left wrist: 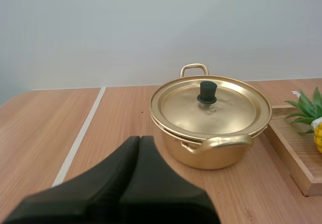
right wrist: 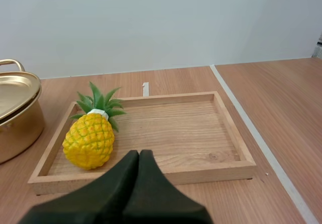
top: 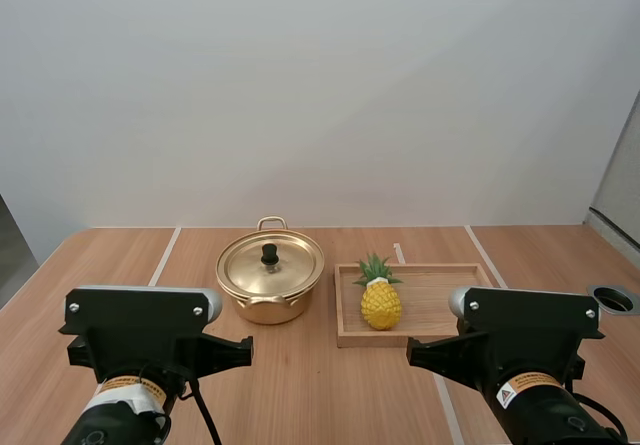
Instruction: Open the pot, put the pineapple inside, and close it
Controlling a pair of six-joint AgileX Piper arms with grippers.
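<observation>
A gold pot (top: 270, 285) stands mid-table with its lid (left wrist: 211, 105) on, a black knob (left wrist: 207, 92) at the lid's centre. To its right a yellow pineapple (top: 380, 300) with green leaves lies in the left part of a wooden tray (top: 440, 275). My left gripper (left wrist: 140, 143) is shut, its fingers together as one dark wedge, in front of the pot and apart from it. My right gripper (right wrist: 139, 157) is shut too, just before the tray's (right wrist: 201, 133) near rim, beside the pineapple (right wrist: 89, 139). The pot's inside is hidden.
Both arm bases (top: 150, 330) sit at the table's near edge. White lines (top: 165, 255) run across the wooden tabletop. A round hole (top: 613, 298) is set in the table at the far right. Bare table lies left of the pot.
</observation>
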